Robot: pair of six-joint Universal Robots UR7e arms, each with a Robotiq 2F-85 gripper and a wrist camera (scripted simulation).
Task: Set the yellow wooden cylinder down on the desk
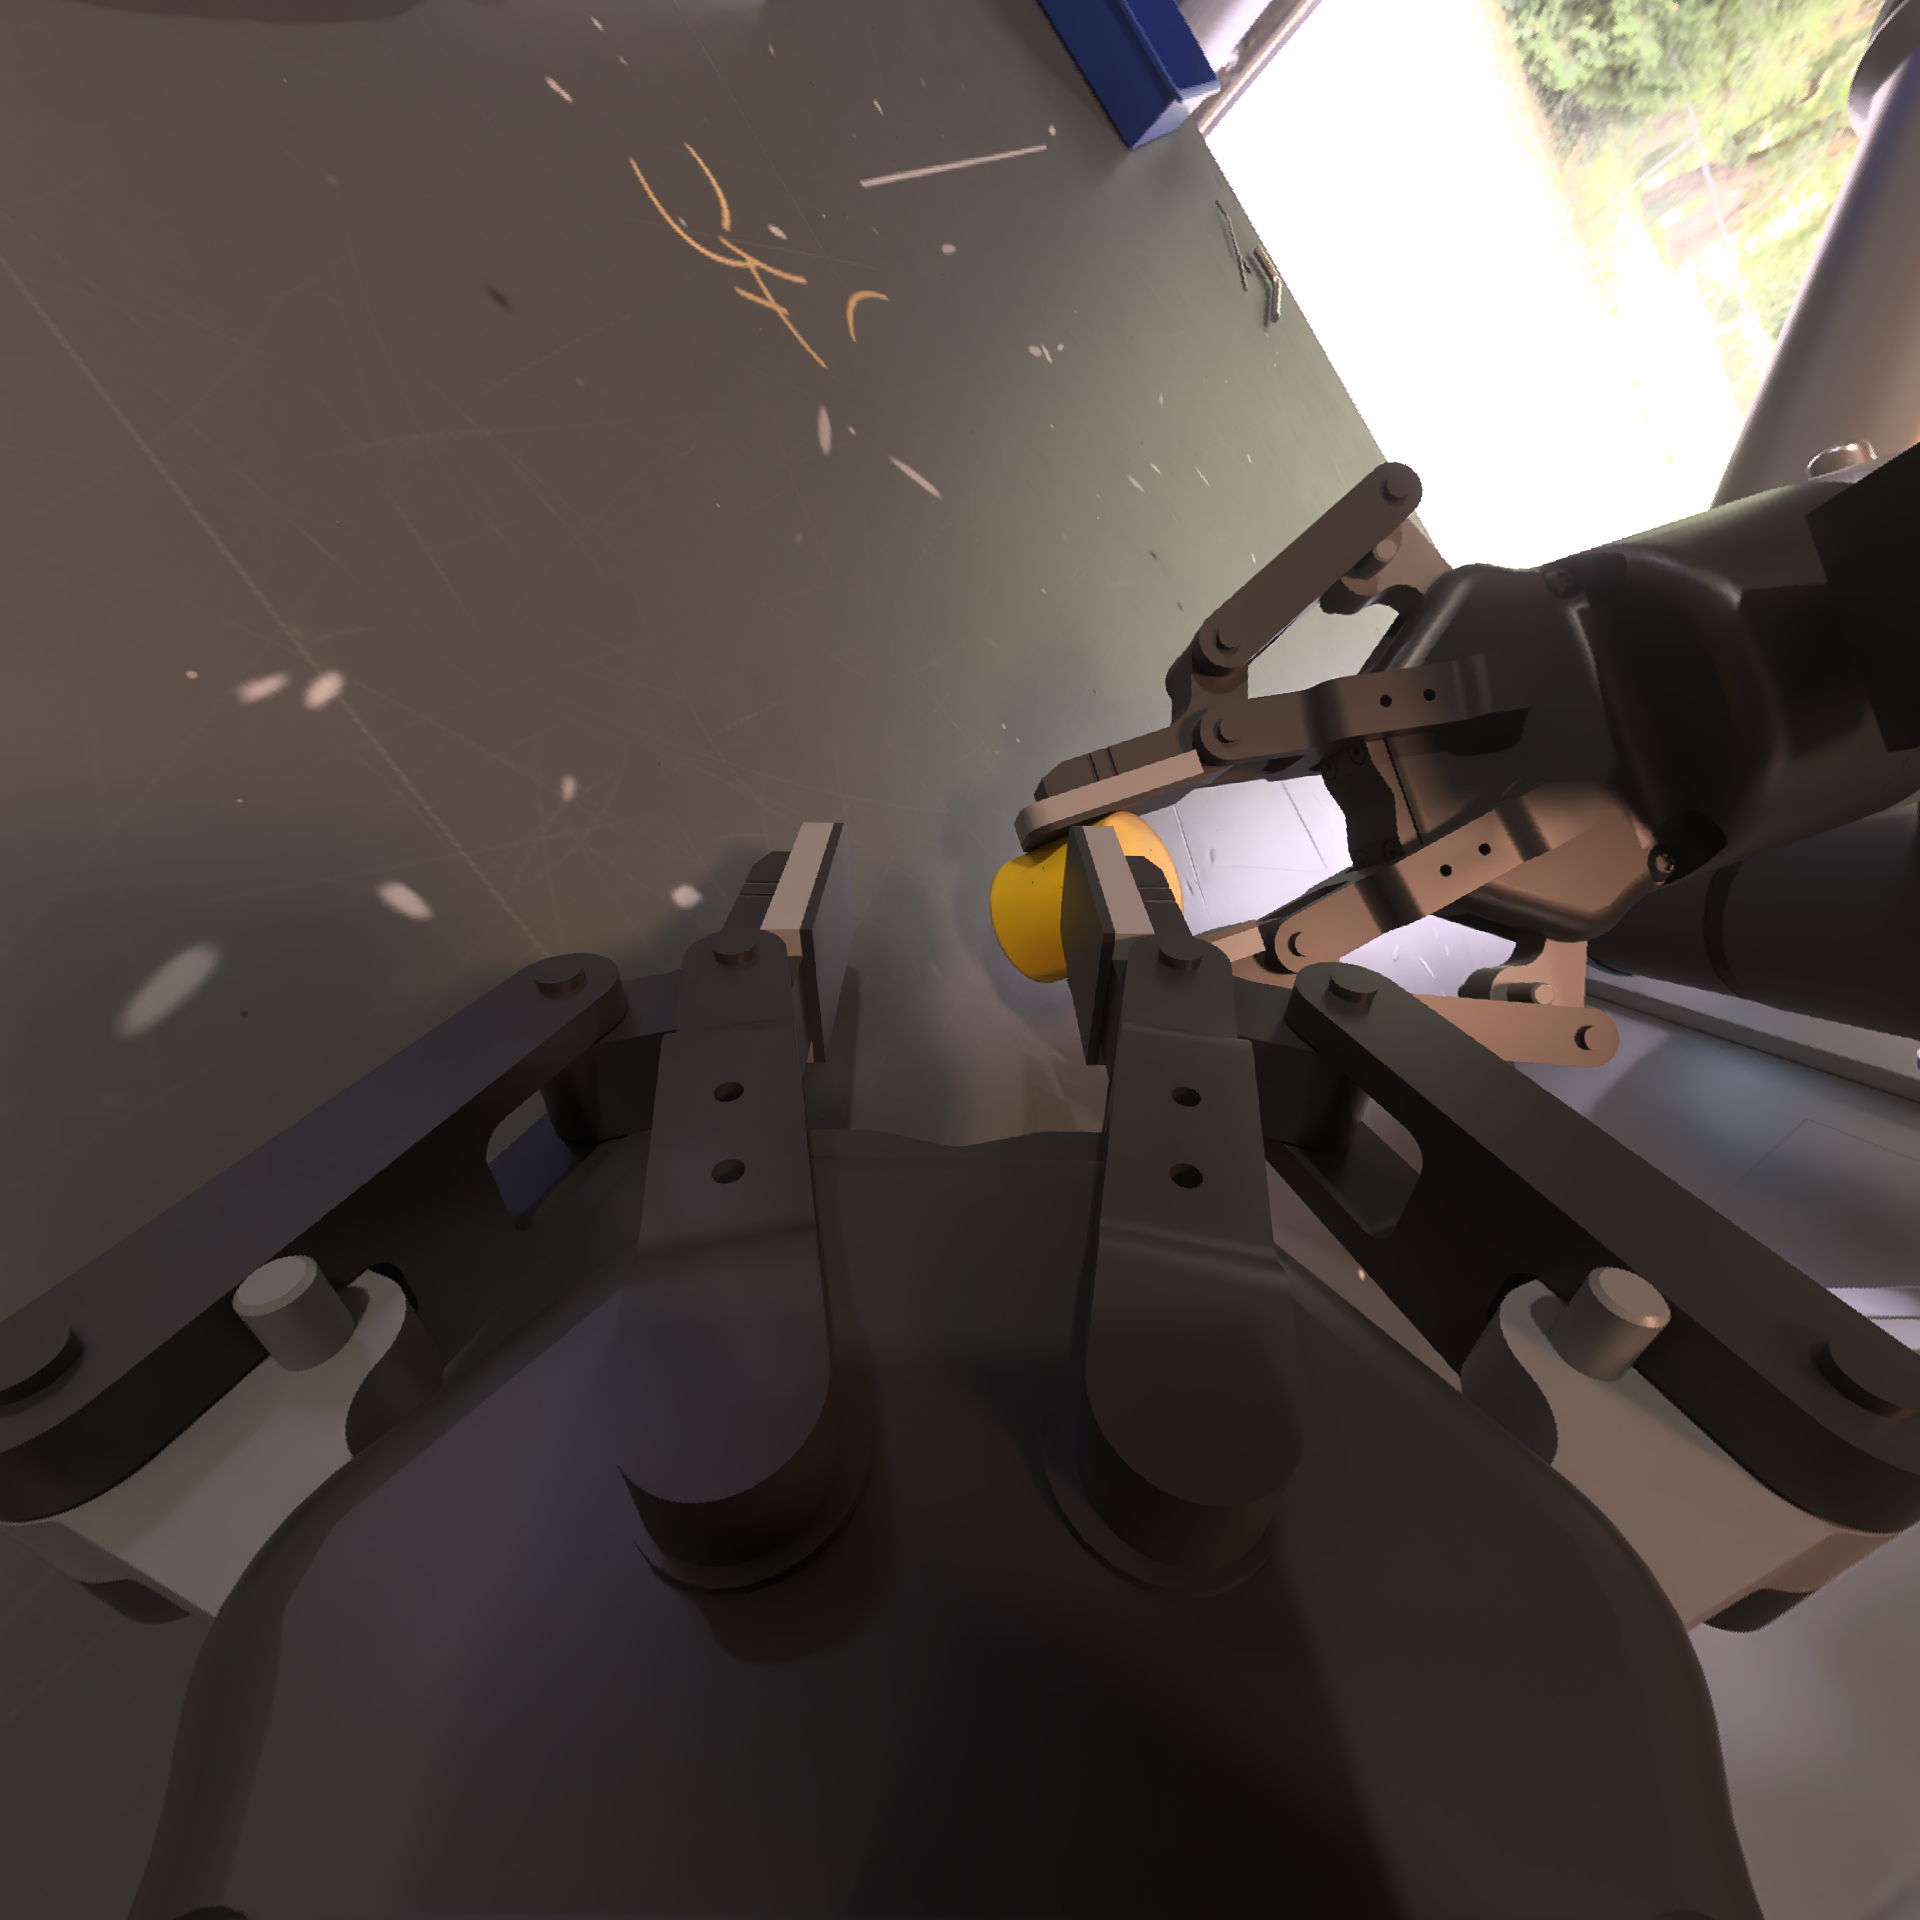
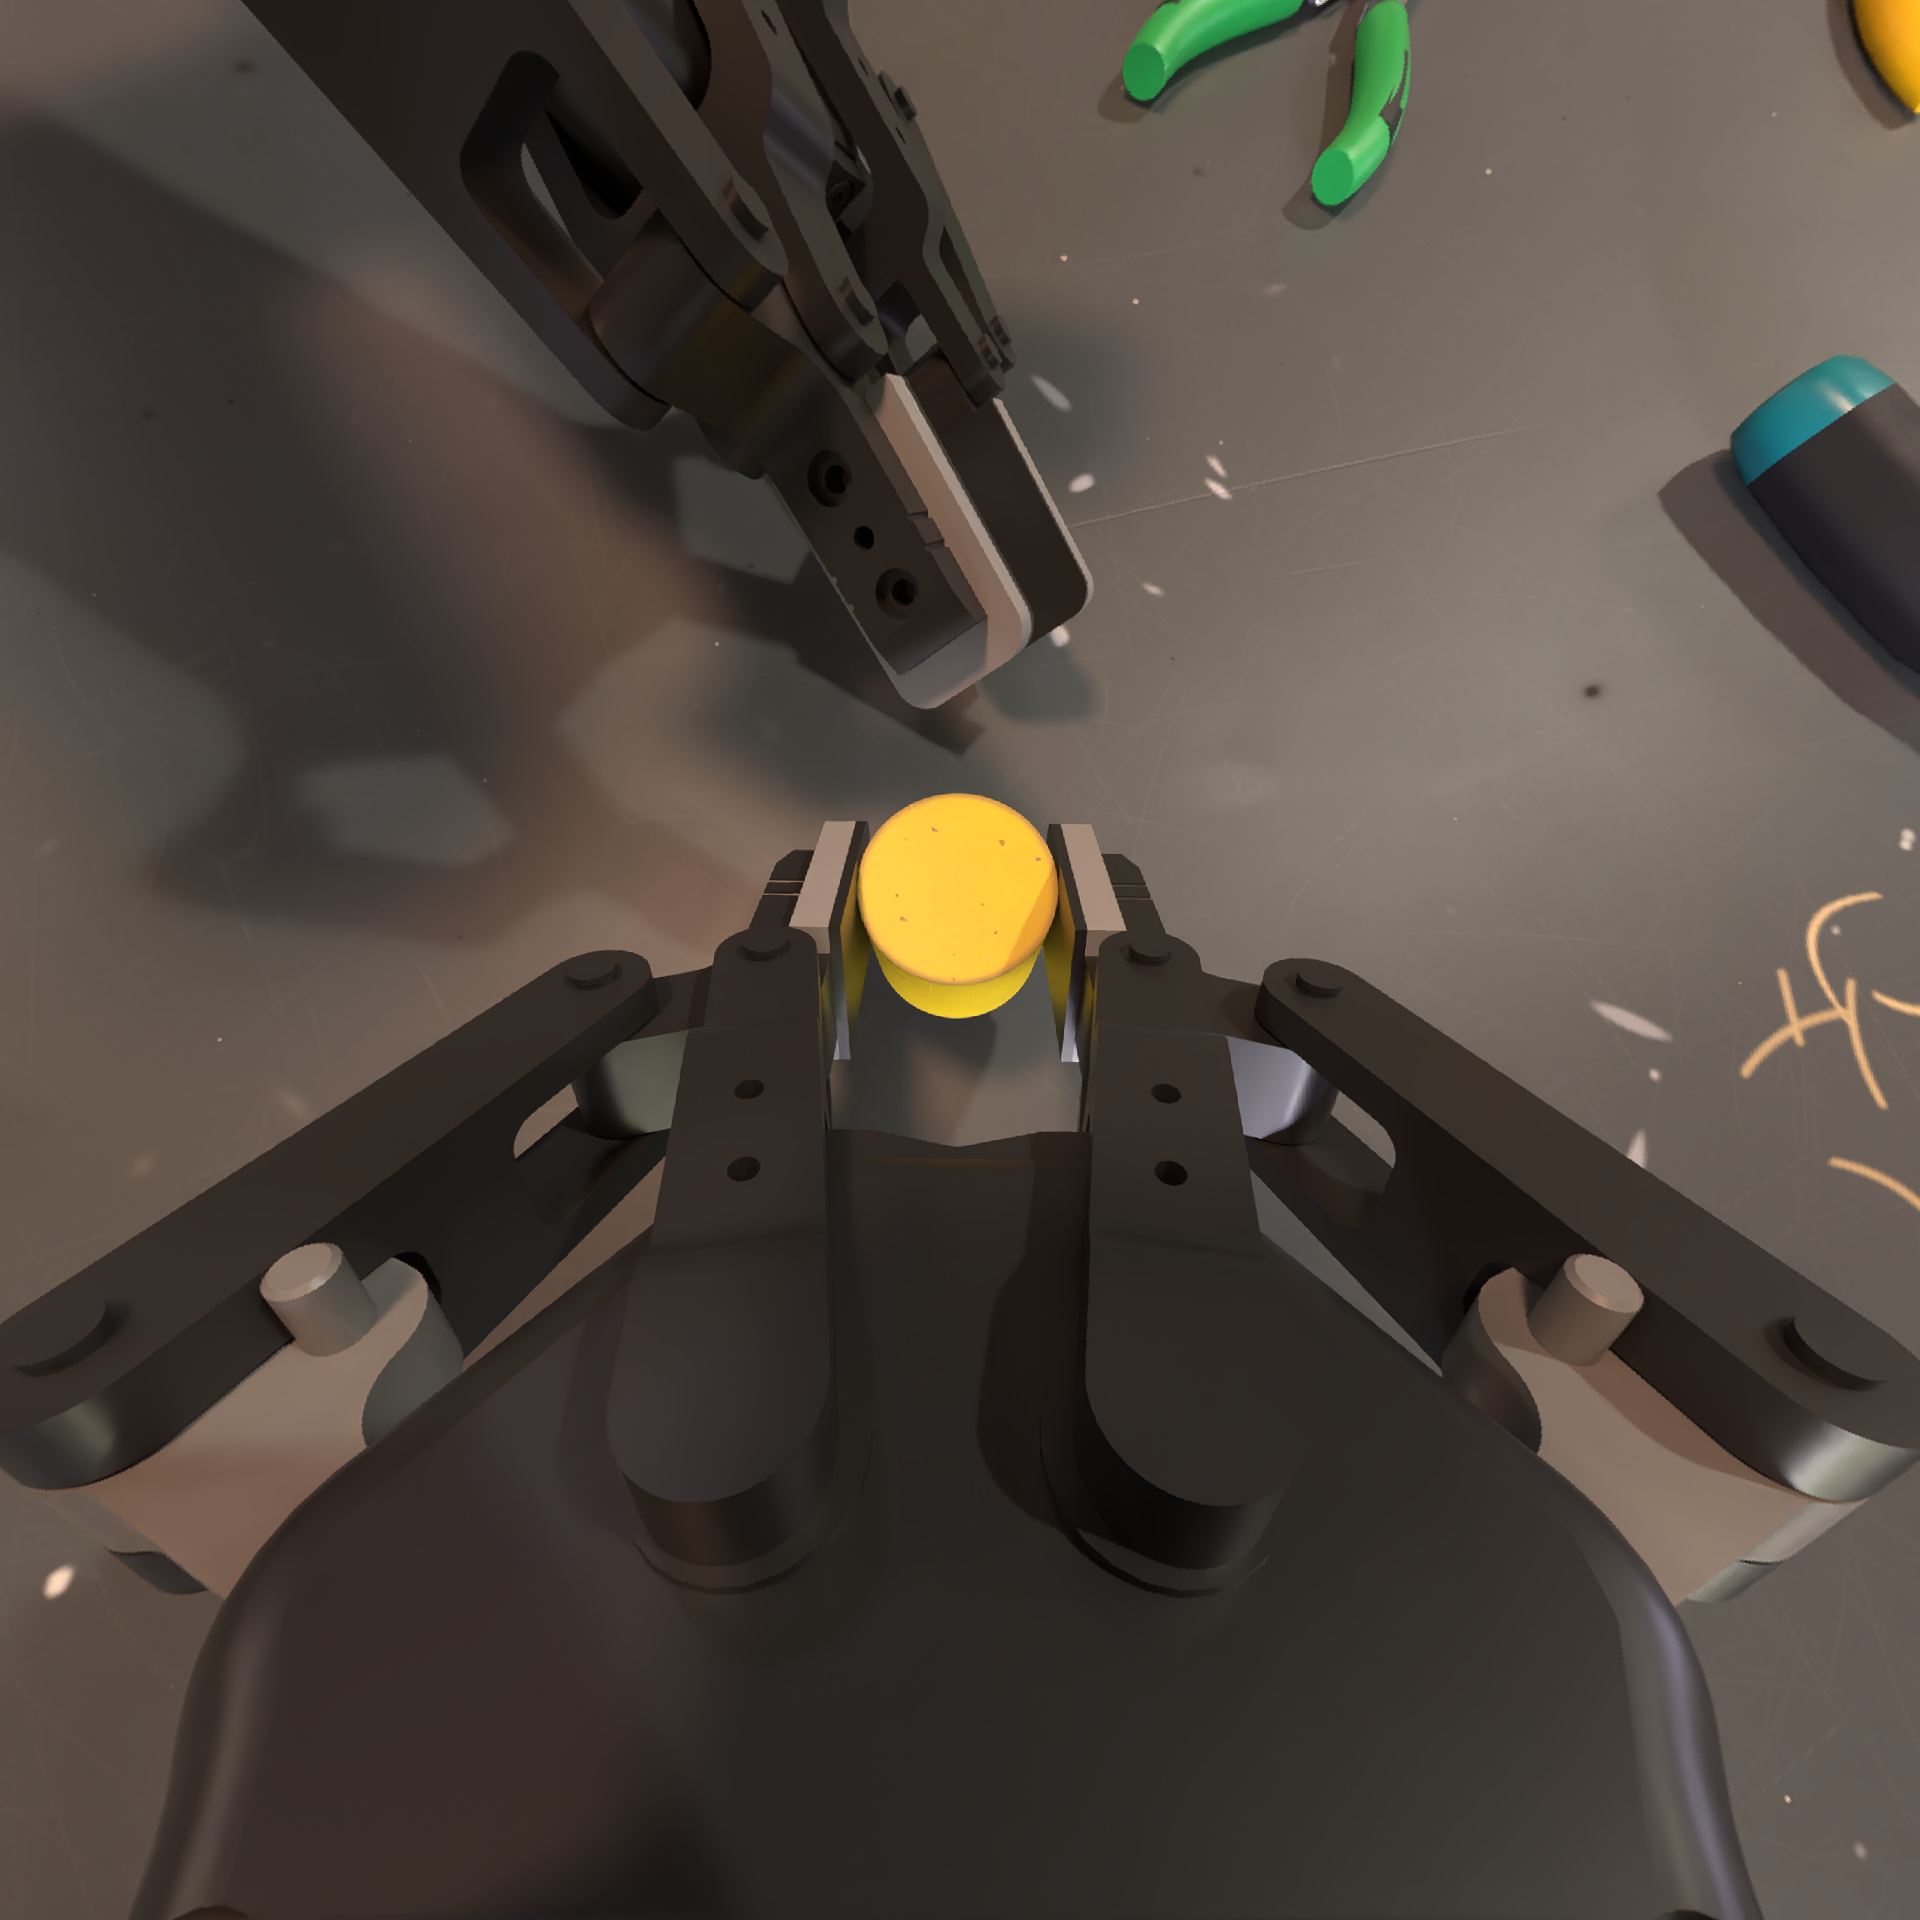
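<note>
The yellow wooden cylinder (image 2: 956, 894) sits between the pads of my right gripper (image 2: 956, 920), which is shut on its sides. I see its round end face, low over the dark grey desk (image 2: 1403, 748); I cannot tell whether it touches. My left gripper (image 1: 961, 899) is open and empty, its fingertips just beside the cylinder (image 1: 1023, 909). In the left wrist view the right gripper's upper finger (image 1: 1132, 774) lies over the cylinder. In the right wrist view the left gripper's fingers (image 2: 966, 582) hang just beyond the cylinder.
Green-handled pliers (image 2: 1351, 114) lie far right, with a black and teal handle (image 2: 1829, 457) and a yellow object (image 2: 1896, 52) at the corner. A blue box (image 1: 1132, 62) stands at the desk's far edge. The desk edge runs close by on the right of the left wrist view.
</note>
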